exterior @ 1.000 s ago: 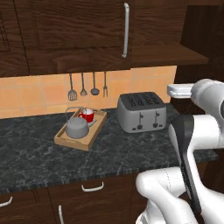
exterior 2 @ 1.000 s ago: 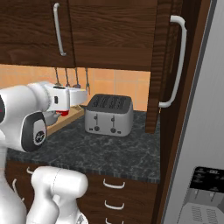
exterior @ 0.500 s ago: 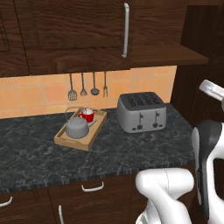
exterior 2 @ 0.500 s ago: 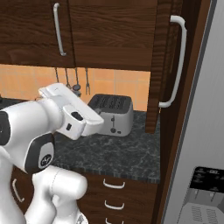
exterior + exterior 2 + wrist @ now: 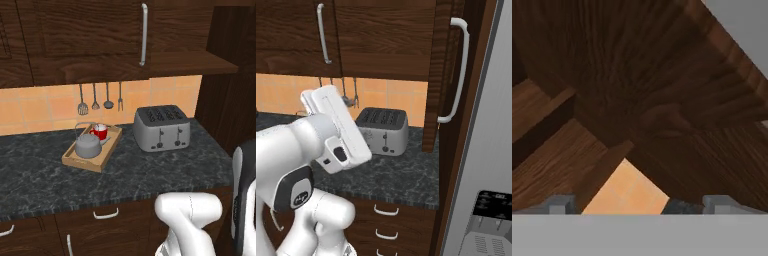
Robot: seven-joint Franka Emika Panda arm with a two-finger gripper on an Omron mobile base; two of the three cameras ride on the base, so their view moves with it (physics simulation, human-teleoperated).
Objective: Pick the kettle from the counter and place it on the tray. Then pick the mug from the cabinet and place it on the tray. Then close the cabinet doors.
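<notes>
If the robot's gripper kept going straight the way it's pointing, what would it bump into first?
Most likely dark brown wood. The open gripper looks up along its fingertips at the cabinet, with a patch of orange wall tile below. Whether it meets the door or the cabinet's underside first is unclear.

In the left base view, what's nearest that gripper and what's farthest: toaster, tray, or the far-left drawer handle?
1. Toaster, right side of counter, closest to the gripper.
2. Tray, left of toaster.
3. Drawer handle, far left, low.
</notes>
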